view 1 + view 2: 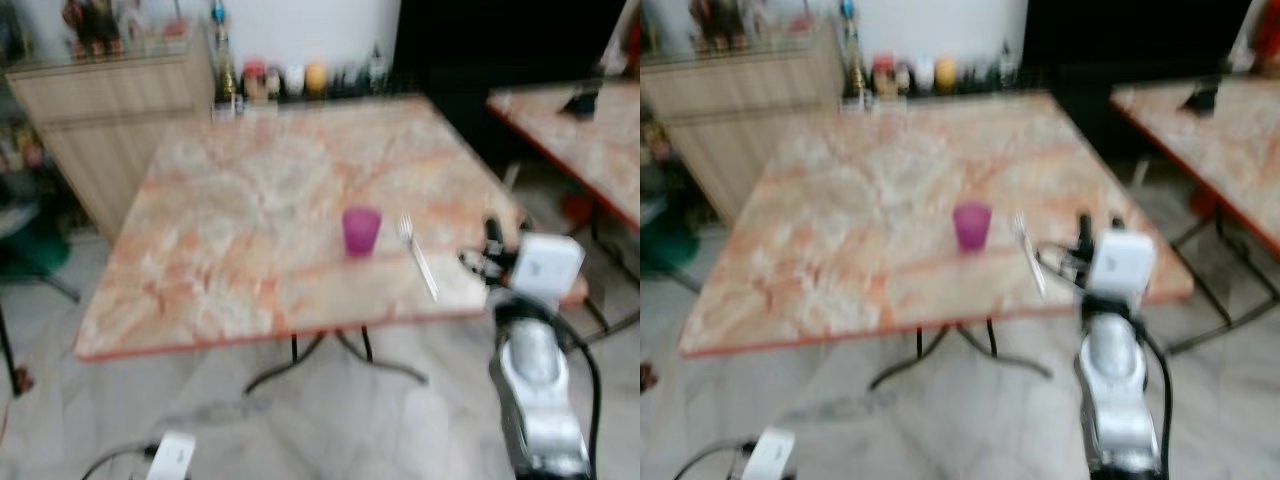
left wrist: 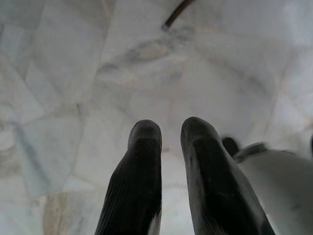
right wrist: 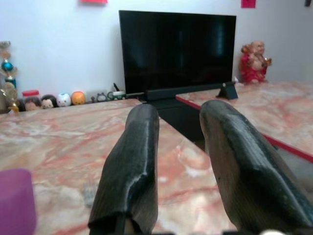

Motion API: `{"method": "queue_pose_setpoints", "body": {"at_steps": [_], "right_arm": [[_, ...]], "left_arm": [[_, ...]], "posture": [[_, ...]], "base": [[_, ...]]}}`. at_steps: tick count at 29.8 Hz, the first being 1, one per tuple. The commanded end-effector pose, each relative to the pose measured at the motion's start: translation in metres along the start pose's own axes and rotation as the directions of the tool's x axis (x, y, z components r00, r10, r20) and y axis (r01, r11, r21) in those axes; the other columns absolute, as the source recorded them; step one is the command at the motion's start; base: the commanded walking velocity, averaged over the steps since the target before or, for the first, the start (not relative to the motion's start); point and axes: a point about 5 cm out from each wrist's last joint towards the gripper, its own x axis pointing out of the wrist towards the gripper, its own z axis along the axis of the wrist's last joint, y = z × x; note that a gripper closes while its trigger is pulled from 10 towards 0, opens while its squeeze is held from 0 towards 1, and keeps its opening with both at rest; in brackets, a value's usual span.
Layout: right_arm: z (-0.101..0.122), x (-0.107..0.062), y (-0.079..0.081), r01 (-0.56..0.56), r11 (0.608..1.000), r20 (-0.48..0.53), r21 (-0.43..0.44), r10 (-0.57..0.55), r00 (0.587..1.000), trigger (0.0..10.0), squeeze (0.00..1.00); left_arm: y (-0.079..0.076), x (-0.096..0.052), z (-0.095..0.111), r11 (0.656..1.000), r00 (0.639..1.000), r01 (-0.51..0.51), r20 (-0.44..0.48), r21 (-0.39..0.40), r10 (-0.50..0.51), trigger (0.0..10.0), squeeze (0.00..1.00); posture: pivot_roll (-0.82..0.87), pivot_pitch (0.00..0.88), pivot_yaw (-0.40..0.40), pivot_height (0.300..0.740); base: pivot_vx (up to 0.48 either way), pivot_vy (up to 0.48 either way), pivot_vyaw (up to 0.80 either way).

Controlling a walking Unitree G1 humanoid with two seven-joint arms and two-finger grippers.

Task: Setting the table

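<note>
Right gripper (image 3: 178,161) over table's (image 1: 220,200) near edge, fingers parted, empty | left gripper (image 2: 168,142) above floor, slightly parted | purple cup (image 1: 361,231) and fork (image 1: 418,257) beside it, near that edge, right

Dark television (image 3: 177,51), red figurine (image 3: 253,61), wooden cabinet (image 1: 115,110), marble floor (image 2: 63,98).

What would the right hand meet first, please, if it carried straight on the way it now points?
Nothing nearby, apparently: the right hand points above the orange marble tabletop toward the black television screen, though depth is unclear.
</note>
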Motion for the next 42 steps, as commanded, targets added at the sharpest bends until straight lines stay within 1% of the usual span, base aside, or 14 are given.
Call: {"method": "queue_pose_setpoints", "body": {"at_steps": [1, 10, 22, 23, 27, 29, 30, 31, 32, 37, 39, 40, 41, 42], "right_arm": [[0.005, 0.001, 0.012, -0.031, 0.999, 0.015, 0.028, 0.031, 0.999, 10.0, 0.0], [0.004, 0.001, 0.015, -0.058, 0.998, 0.012, -0.018, 0.058, 0.998, 10.0, 0.0], [-0.004, -0.001, 0.012, -0.024, 1.0, -0.063, 0.015, 0.025, 0.998, 10.0, 0.0], [-0.01, -0.002, 0.009, -0.009, 1.0, -0.108, 0.018, 0.011, 0.994, 10.0, 1.0], [-0.019, -0.006, 0.006, -0.002, 1.0, -0.17, 0.022, 0.006, 0.985, 10.0, 1.0], [-0.031, -0.01, 0.004, 0.006, 1.0, -0.264, 0.026, 0.001, 0.964, 10.0, 1.0], [-0.033, -0.011, 0.004, 0.011, 0.999, -0.276, 0.035, -0.001, 0.961, 10.0, 0.38], [-0.034, -0.011, 0.004, 0.01, 0.999, -0.294, 0.039, 0.002, 0.956, 10.0, 0.38], [-0.039, -0.011, 0.005, -0.003, 1.0, -0.333, 0.03, 0.013, 0.943, 10.0, 0.0], [-0.048, -0.012, 0.007, -0.017, 0.998, -0.418, 0.052, 0.038, 0.908, 10.0, 0.0], [-0.053, -0.014, 0.01, -0.023, 0.995, -0.478, 0.093, 0.065, 0.876, 10.0, 0.0], [-0.055, -0.014, 0.011, -0.027, 0.995, -0.49, 0.098, 0.072, 0.868, 10.0, 0.45], [-0.059, -0.015, 0.012, -0.04, 0.995, -0.525, 0.094, 0.084, 0.847, 10.0, 1.0], [-0.059, -0.015, 0.012, -0.04, 0.995, -0.525, 0.094, 0.084, 0.847, 10.0, 1.0]], "left_arm": [[0.005, -0.003, -0.009, 1.0, 0.999, -0.008, -0.036, 0.005, 0.008, 10.0, 0.0], [0.004, -0.003, -0.009, 1.0, 0.999, -0.008, -0.037, 0.001, 0.008, 10.0, 0.0], [0.004, -0.002, -0.009, 1.0, 0.999, -0.008, -0.034, 0.004, 0.008, 10.0, 0.0], [0.005, -0.002, -0.009, 1.0, 0.999, -0.007, -0.036, 0.005, 0.007, 10.0, 0.0], [0.005, -0.003, -0.01, 1.0, 0.999, -0.007, -0.039, 0.007, 0.007, 10.0, 0.0], [0.005, -0.003, -0.01, 1.0, 0.999, -0.007, -0.042, 0.008, 0.007, 10.0, 0.0], [0.005, -0.003, -0.01, 1.0, 0.999, -0.007, -0.042, 0.008, 0.007, 10.0, 0.0], [0.005, -0.003, -0.01, 1.0, 0.999, -0.006, -0.042, 0.009, 0.007, 10.0, 0.0], [0.005, -0.003, -0.01, 1.0, 0.999, -0.006, -0.042, 0.009, 0.006, 10.0, 0.0], [0.005, -0.003, -0.01, 1.0, 0.999, -0.005, -0.041, 0.007, 0.005, 10.0, 0.0], [0.005, -0.003, -0.01, 1.0, 0.999, -0.006, -0.041, 0.006, 0.006, 10.0, 0.0], [0.005, -0.003, -0.009, 1.0, 0.999, -0.006, -0.041, 0.005, 0.006, 10.0, 0.0], [0.005, -0.002, -0.009, 1.0, 0.999, -0.006, -0.041, 0.004, 0.007, 10.0, 0.0], [0.005, -0.002, -0.009, 1.0, 0.999, -0.006, -0.041, 0.004, 0.007, 10.0, 0.0]], "posture": [[-0.02, 0.0, 0.004, 0.74], [-0.02, 0.0, 0.001, 0.74], [-0.02, 0.0, 0.002, 0.74], [-0.02, 0.0, 0.002, 0.74], [-0.02, 0.0, 0.004, 0.74], [-0.03, 0.0, 0.004, 0.74], [-0.03, 0.0, 0.004, 0.74], [-0.03, 0.0, 0.004, 0.74], [-0.03, 0.0, 0.004, 0.74], [-0.03, 0.0, 0.004, 0.74], [-0.03, 0.0, 0.004, 0.74], [-0.03, 0.0, 0.004, 0.74], [-0.03, 0.0, 0.005, 0.74], [-0.03, 0.0, 0.005, 0.74]], "base": [[0.322, 0.0, 0.0], [0.322, 0.0, 0.0], [0.079, 0.0, 0.13], [0.0, 0.0, 0.0], [0.0, 0.0, 0.0], [0.0, 0.0, 0.0], [0.0, 0.0, 0.0], [0.0, 0.0, 0.0], [0.0, 0.0, 0.0], [0.0, 0.0, 0.0], [0.0, 0.0, 0.0], [0.0, 0.0, 0.0], [0.0, 0.0, 0.0], [0.0, 0.0, 0.0]]}}
